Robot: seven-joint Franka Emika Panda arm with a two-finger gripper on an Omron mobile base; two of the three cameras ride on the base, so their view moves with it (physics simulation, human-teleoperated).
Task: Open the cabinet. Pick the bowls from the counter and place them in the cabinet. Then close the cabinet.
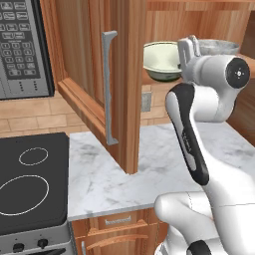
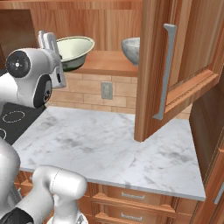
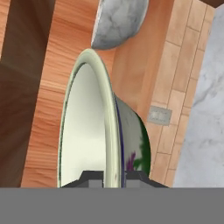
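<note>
The cream-green bowl is pinched by its rim in the pincer, whose jaws are closed on that thin edge, and it sits at the front of the cabinet shelf, seemingly overhanging the shelf's lip. The speckled grey bowl already rests farther in, near but apart from it. The risk, as I judge it, lies in the release: if the green bowl is let go while so much of it hangs past the edge, it could tip out and drop onto the bench below; pushing it deeper carelessly could knock the grey bowl. The open cabinet door with its long silver handle stands close beside the arm, so a wide withdrawal might clip it. The marble bench is bare of bowls, with a wall outlet on the tiled backsplash, a black stove top and a microwave to the side, drawers beneath.
</note>
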